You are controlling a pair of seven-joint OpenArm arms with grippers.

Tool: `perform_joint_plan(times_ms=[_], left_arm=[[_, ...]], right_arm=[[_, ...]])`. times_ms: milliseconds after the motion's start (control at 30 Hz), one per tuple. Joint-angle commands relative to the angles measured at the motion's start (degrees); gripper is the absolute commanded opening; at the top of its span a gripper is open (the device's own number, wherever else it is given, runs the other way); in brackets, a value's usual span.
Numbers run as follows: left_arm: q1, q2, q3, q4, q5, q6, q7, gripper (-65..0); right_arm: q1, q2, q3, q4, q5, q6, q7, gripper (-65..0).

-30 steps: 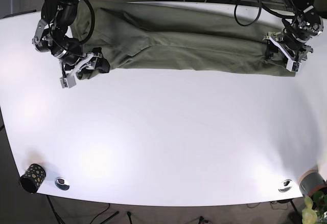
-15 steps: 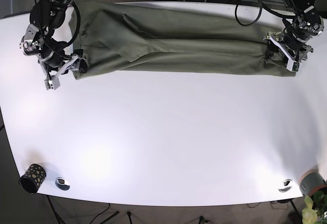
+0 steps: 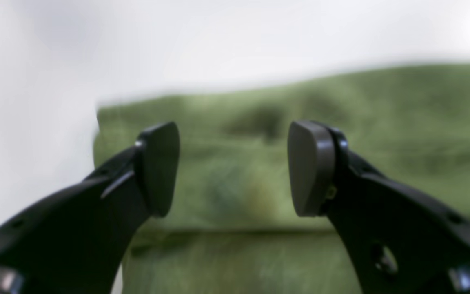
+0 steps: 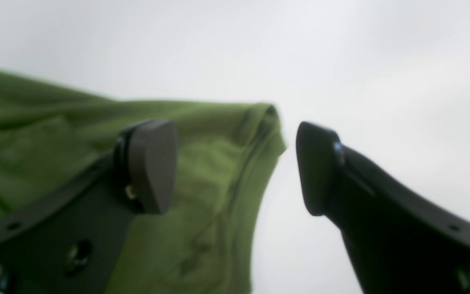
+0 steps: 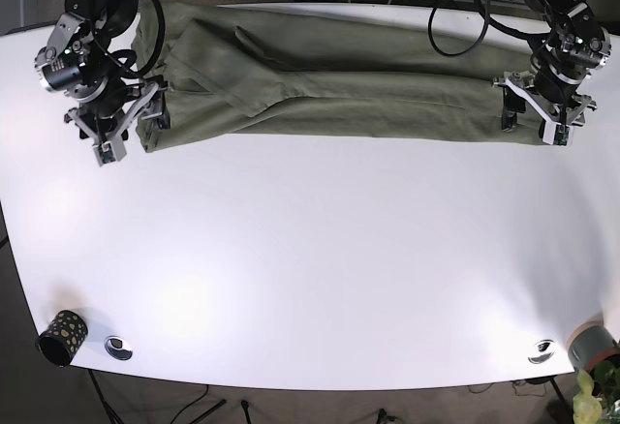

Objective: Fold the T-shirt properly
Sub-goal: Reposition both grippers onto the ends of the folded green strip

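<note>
Across the table's far side lies the shirt, folded long. Left pincer gapes over one end; right pincer gapes at the other, gripping nothing.

The T-shirt lies stretched along the far side of the worktop. The right end effector sits at its left end in the base view (the left end effector at the opposite end). A cup stands at the near left corner.
</note>
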Motion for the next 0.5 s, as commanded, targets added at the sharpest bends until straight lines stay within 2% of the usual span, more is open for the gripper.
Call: perform_joint_plan(times_ms=[0, 100, 200, 467], left_arm=[[-0.18, -0.24, -0.59, 2.65, -0.27, -0.03, -1.02, -25.8], [0.09, -0.06, -0.68, 2.83, -0.18, -0.03, -1.02, -25.8], [1.58, -0.32, -0.94, 2.56, -0.09, -0.03, -1.02, -25.8], [5.63, -0.32, -1.12, -0.51, 0.09, -0.03, -1.46, -25.8]], right_arm=[[-0.98, -1.78, 0.19, 1.25, 0.19, 0.32, -0.39, -21.4], [-3.62, -3.27, -0.61, 1.25, 0.19, 0.32, -0.39, -21.4], [-6.43, -3.45, -3.95, 1.08, 0.10, 0.32, -0.13, -21.4], [-11.89, -3.27, -10.45, -0.77, -0.43, 0.32, 7.43, -21.4]])
